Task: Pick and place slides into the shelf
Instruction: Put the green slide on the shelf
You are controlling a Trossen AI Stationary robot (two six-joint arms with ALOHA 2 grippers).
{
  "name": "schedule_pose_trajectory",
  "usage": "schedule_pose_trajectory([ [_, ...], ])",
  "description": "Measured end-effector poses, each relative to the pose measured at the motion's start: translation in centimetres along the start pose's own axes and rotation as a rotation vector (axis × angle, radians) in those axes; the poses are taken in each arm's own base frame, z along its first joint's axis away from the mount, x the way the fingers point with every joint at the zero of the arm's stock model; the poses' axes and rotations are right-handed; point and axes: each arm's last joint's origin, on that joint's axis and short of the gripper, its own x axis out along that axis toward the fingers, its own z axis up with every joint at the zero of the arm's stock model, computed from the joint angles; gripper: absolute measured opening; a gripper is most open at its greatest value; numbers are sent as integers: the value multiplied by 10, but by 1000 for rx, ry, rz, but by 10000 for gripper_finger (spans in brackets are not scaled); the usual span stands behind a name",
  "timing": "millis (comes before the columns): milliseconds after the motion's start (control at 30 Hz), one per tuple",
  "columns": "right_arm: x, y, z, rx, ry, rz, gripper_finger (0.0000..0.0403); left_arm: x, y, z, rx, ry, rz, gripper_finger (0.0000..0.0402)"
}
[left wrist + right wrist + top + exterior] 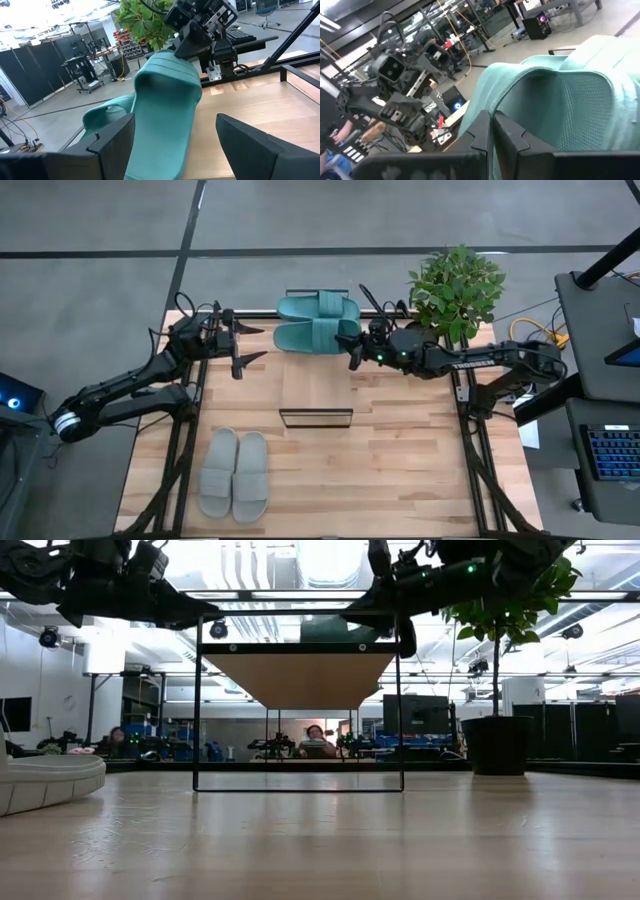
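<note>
A: Teal pair (318, 323) up on the shelf (316, 385), side by side across the far end of the plank. Grey pair (235, 472) down on the surface (400, 470), near-left corner, soles down, touching each other, untouched.

B: Reason for the teal position?

A: Likely placed or mid-placement. Judging from layout only: half the task done, grey pair left.

B: Right end effector (352, 352)?

A: At the right end of the nearer teal slide (318, 337), at shelf height. Fingers pressed together in the right wrist view, closed on the slide's edge, tips just at the strap (555, 100), which fills that view.

B: Probably nudging the slide square on the plank?

A: Plausible, a guess. Closed tips are gripping the slide's edge.

B: Left end effector (243, 345)?

A: Left of the shelf, near the teal pair's left end, apart from it. Fingers spread wide, holding nothing. Left wrist view looks along the teal slide between the two fingers (112, 145). Grey pair well apart from both end effectors.
</note>
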Motion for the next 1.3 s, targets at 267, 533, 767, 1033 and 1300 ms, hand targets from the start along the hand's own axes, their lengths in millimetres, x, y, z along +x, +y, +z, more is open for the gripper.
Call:
schedule_pose_trajectory([
  [267, 12, -15, -11, 38, 5, -70, 8, 0, 0, 0, 0, 0, 0, 262],
  [533, 20, -29, -17, 49, 19, -118, 9, 0, 0, -1, -6, 9, -3, 262],
  [767, 18, -34, -12, 28, 28, -145, 9, 0, -2, -4, -23, 38, -14, 262],
  [1033, 17, -37, -13, 30, 51, -169, 8, 0, -2, -4, -23, 39, -14, 262],
  [1300, 13, -40, -4, 0, 47, -189, 9, -1, -2, -3, -20, 35, -13, 262],
])
